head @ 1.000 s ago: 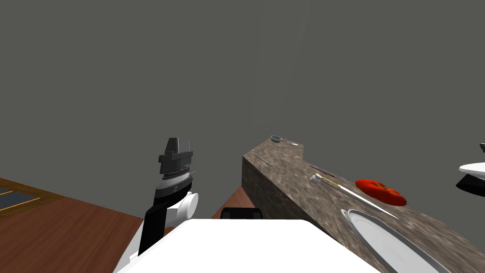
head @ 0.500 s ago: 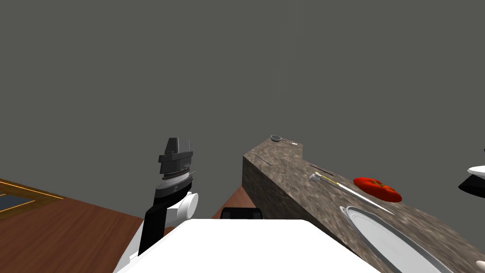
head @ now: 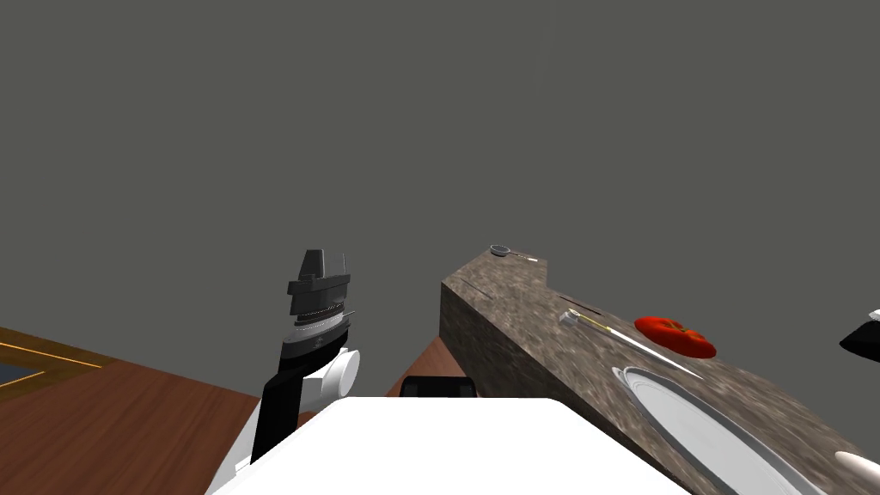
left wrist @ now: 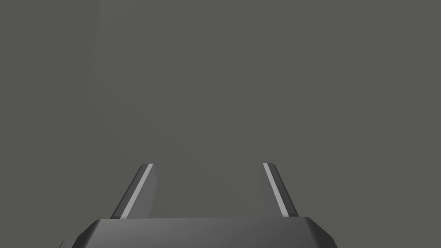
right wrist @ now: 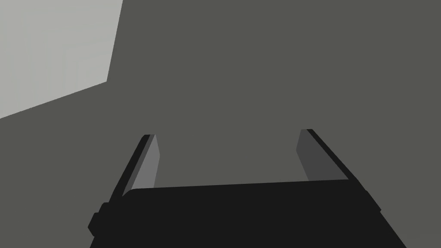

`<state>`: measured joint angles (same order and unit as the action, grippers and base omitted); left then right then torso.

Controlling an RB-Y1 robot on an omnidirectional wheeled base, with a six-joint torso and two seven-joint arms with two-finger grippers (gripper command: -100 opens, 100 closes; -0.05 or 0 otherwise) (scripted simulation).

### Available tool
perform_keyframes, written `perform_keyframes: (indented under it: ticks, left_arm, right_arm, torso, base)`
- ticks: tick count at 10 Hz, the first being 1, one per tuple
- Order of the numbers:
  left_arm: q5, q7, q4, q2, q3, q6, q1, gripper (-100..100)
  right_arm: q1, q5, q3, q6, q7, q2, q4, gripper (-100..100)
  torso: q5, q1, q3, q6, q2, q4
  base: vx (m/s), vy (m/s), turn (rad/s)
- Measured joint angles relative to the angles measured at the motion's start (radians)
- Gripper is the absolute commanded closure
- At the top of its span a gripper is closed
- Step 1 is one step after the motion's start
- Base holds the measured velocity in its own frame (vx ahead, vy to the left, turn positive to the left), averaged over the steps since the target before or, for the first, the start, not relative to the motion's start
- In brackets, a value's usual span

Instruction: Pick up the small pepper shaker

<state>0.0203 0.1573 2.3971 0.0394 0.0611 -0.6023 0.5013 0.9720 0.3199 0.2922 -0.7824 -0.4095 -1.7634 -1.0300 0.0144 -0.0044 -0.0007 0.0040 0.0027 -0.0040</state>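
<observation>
A speckled brown stone counter [head: 516, 318] runs off to my right. On it a small grey-white piece [head: 569, 319] lies at the end of a long thin white utensil [head: 640, 348]; I cannot tell whether it is the shaker. My left gripper [head: 329, 256] is raised left of the counter's corner, pointing up at the grey wall. Its fingers [left wrist: 138, 189] stand open with nothing between them, as the left wrist view [left wrist: 208, 164] shows. My right gripper [right wrist: 228, 132] is open wide and empty, facing a grey wall.
A red tomato-like thing [head: 675, 337] and a large grey-white plate [head: 696, 430] lie on the counter. A small metal spoon [head: 501, 251] sits at its far corner. A dark shape [head: 862, 341] and a white rounded thing [head: 859, 468] show at the right edge. The floor [head: 129, 421] is wood.
My head view has shifted a little: the counter's things slid slightly left in the picture and a white rounded thing came in at the bottom right. The left arm has not moved.
</observation>
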Motion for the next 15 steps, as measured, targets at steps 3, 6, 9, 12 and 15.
perform_keyframes:
  ticks: [3, 6, 9, 12, 15]
  left_arm:
    - [0.000, 0.000, 0.000, 0.000, 0.000, 0.000, 0.000, 0]
    - [0.000, 0.000, 0.000, 0.000, 0.000, 0.000, 0.000, 0]
    - [0.000, 0.000, 0.000, 0.000, 0.000, 0.000, 0.000, 0]
    - [0.000, 0.000, 0.000, 0.000, 0.000, 0.000, 0.000, 0]
    - [0.000, 0.000, 0.000, 0.000, 0.000, 0.000, 0.000, 0]
  right_arm:
    - [-0.036, 0.006, 0.040, 0.025, 0.096, 0.069, -0.020, -100]
    - [-0.102, 0.003, 0.028, 0.060, 0.184, 0.117, -0.014, -100]
    - [-0.149, -0.001, 0.037, 0.093, 0.263, 0.164, -0.013, -100]
    - [-0.208, -0.001, 0.061, 0.142, 0.345, 0.235, -0.009, -100]
    - [-0.261, -0.003, 0.064, 0.170, 0.421, 0.290, -0.013, -100]
  torso:
    - [0.000, 0.000, 0.001, 0.000, 0.001, 0.000]
    - [0.000, 0.000, 0.000, 0.000, 0.000, 0.000]
    - [0.000, -0.001, 0.000, 0.000, 0.000, 0.000]
    - [0.000, -0.001, 0.000, 0.000, 0.000, 0.000]
    - [0.000, -0.001, 0.000, 0.000, 0.000, 0.000]
  base:
    - [-0.015, 0.025, -0.042]
    - [-0.010, 0.023, -0.053]
    - [-0.011, 0.016, -0.032]
    - [-0.010, 0.017, -0.056]
    - [-0.007, 0.009, -0.037]
